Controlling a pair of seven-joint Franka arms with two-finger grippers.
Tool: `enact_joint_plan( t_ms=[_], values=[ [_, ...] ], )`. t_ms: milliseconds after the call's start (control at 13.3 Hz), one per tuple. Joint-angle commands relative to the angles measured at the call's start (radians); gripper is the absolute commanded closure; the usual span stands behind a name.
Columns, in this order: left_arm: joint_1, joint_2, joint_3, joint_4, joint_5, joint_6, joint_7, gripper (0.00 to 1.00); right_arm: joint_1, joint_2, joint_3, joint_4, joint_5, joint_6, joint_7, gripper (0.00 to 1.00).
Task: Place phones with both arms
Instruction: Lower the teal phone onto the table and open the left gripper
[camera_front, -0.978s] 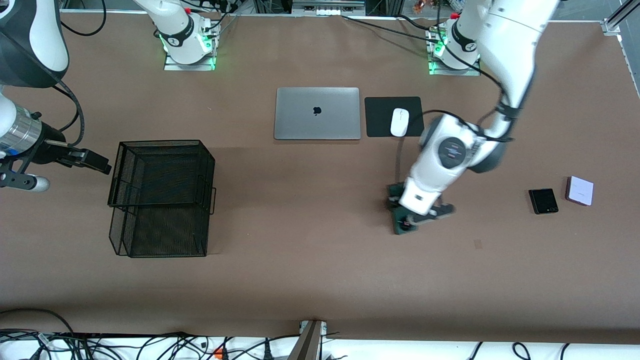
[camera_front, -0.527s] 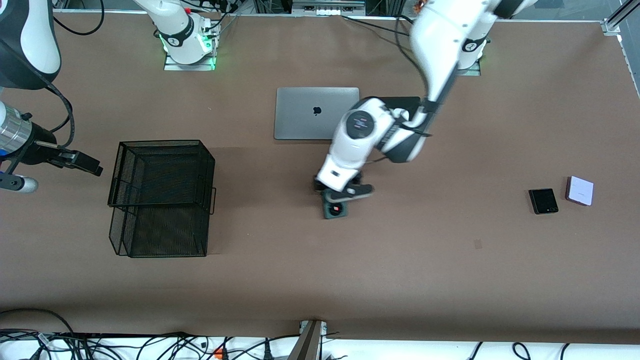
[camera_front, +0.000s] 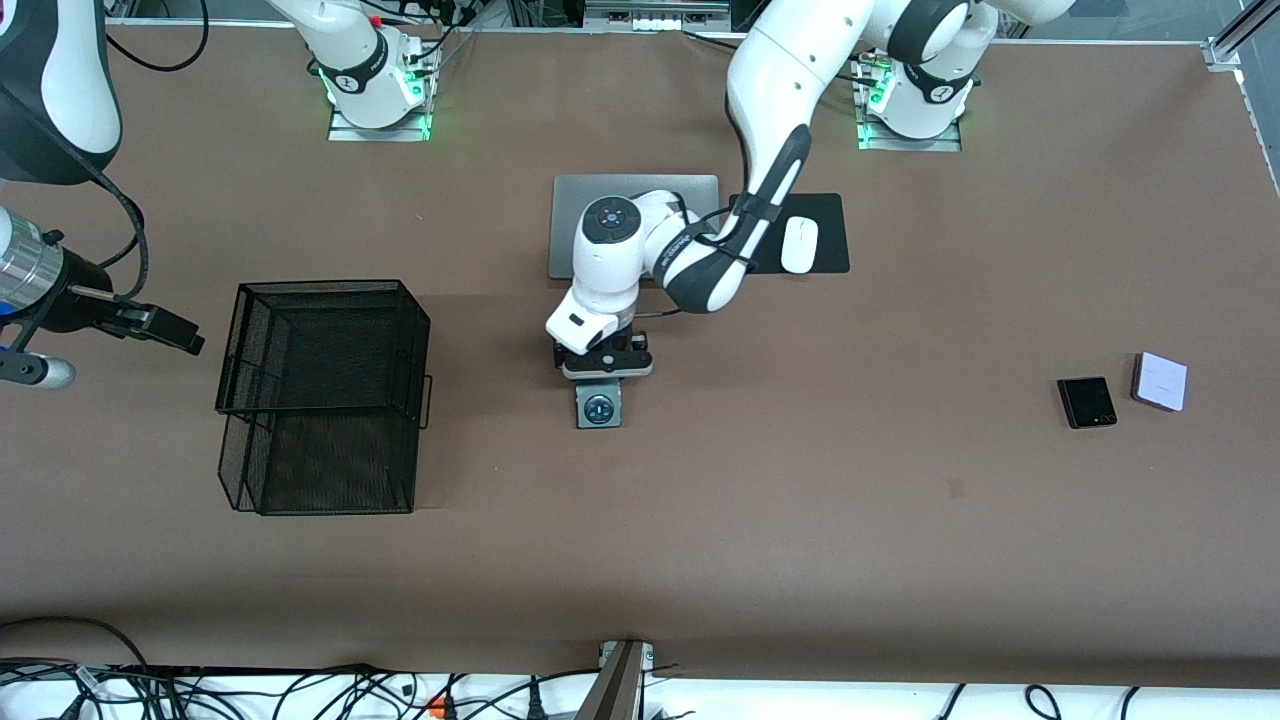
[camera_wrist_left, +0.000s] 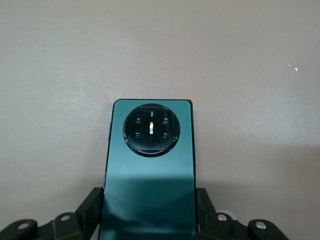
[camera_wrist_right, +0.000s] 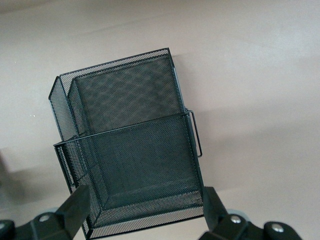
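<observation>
The left gripper clamps the dark-green phone above the table, the right gripper waits with jaws apart beside the mesh basket, and the laptop seemingly bears no legible writing.

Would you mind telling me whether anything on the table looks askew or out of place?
Nothing stands out. The black phone and lilac-white phone lie flat, slightly skewed; the mesh basket, laptop and mouse look orderly.

Bare table near camera, mesh basket beside right arm's end
</observation>
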Motion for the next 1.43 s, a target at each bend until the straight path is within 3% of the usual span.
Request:
enact_joint_plan(
  t_ms=[0, 75, 150, 226, 301, 527, 752, 903, 1128, 1354],
  values=[
    [-0.021, 0.051, 0.032, 0.082, 0.009, -0.015, -0.012, 1.0, 0.014, -0.004, 0.001, 0.001, -0.012, -0.002, 0.011, 0.0],
    [-0.023, 0.053, 0.032, 0.082, 0.009, -0.013, -0.012, 1.0, 0.015, -0.004, 0.004, 0.0, -0.008, -0.005, 0.012, 0.0],
    [-0.023, 0.054, 0.032, 0.082, 0.009, -0.012, -0.012, 0.7, 0.017, -0.004, 0.006, 0.0, 0.0, -0.005, 0.009, 0.0],
    [-0.023, 0.054, 0.033, 0.081, 0.011, -0.01, -0.012, 0.14, 0.017, -0.004, 0.01, 0.0, 0.003, -0.005, 0.005, 0.0],
    [-0.023, 0.054, 0.038, 0.081, 0.011, -0.006, -0.01, 0.0, 0.017, -0.004, 0.017, 0.0, 0.003, -0.006, 0.002, 0.0],
    [-0.013, 0.03, 0.056, 0.082, 0.008, -0.024, -0.003, 0.0, 0.015, -0.002, 0.017, 0.0, 0.003, -0.005, -0.003, 0.0],
    [0.063, -0.08, 0.066, 0.047, 0.002, -0.156, 0.032, 0.0, 0.02, -0.004, 0.024, 0.003, 0.003, -0.005, 0.0, 0.0],
    [0.088, -0.187, 0.069, -0.08, 0.0, -0.268, 0.048, 0.0, 0.032, 0.008, 0.056, 0.006, 0.005, 0.015, 0.014, 0.0],
    [0.174, -0.344, 0.072, -0.296, 0.015, -0.283, 0.113, 0.0, 0.078, 0.056, 0.127, 0.006, 0.048, 0.087, 0.084, 0.0],
    [0.27, -0.445, 0.072, -0.42, 0.015, -0.285, 0.236, 0.0, 0.234, 0.149, 0.156, 0.008, 0.032, 0.193, 0.248, 0.0]
  ],
)
